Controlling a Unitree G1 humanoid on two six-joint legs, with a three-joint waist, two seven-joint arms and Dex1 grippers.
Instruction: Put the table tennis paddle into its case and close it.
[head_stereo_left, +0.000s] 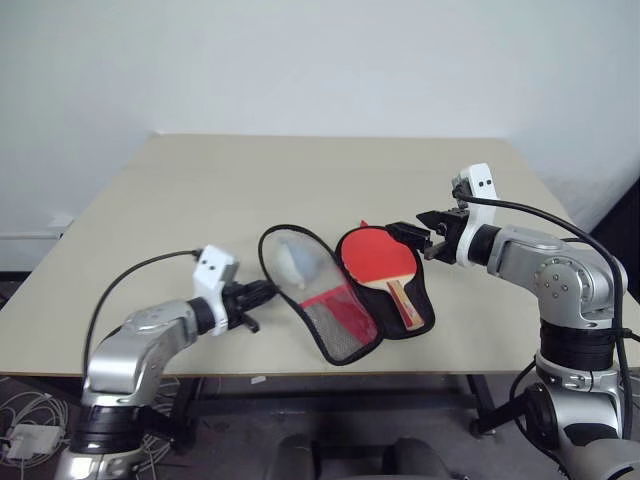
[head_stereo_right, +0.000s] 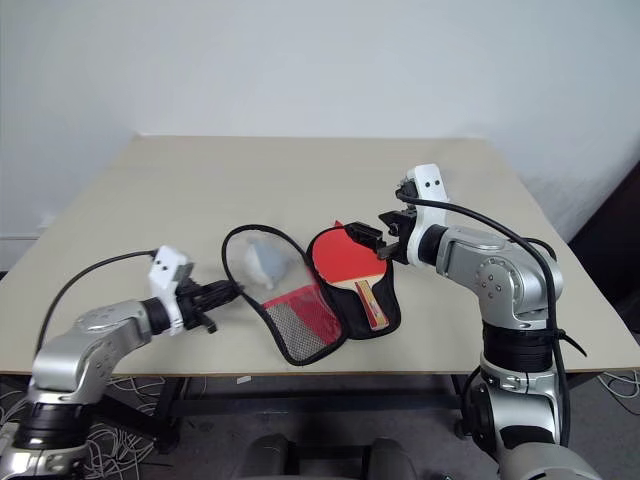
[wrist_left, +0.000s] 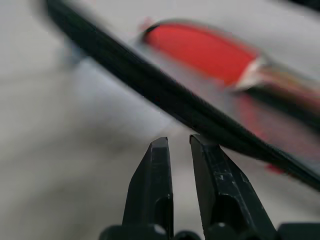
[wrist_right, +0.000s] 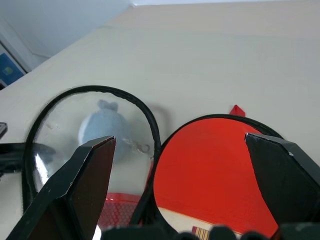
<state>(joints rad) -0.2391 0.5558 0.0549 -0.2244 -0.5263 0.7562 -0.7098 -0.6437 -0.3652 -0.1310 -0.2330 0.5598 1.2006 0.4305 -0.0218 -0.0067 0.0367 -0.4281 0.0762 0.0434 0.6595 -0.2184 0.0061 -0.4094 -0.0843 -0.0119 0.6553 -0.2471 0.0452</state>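
Near the beige desk's (head_stereo_left: 200, 190) front edge, the left gripper (head_stereo_left: 262, 292) has its black fingers almost together on the rim of the open black-trimmed fabric case (head_stereo_left: 335, 325). The round red wooden-handled paddle (head_stereo_left: 380, 255) lies in its right half. The right gripper (head_stereo_left: 415, 238) gapes wide, empty.

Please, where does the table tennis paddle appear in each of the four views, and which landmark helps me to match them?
Left eye view: the table tennis paddle lies right of centre, in the open case.
Right eye view: paddle at centre, on the same case half.
Left wrist view: red blade blurred, beyond the case's black edge.
Right wrist view: red blade low, between the right gripper's fingers.
Shared landmark: the case's black rim.
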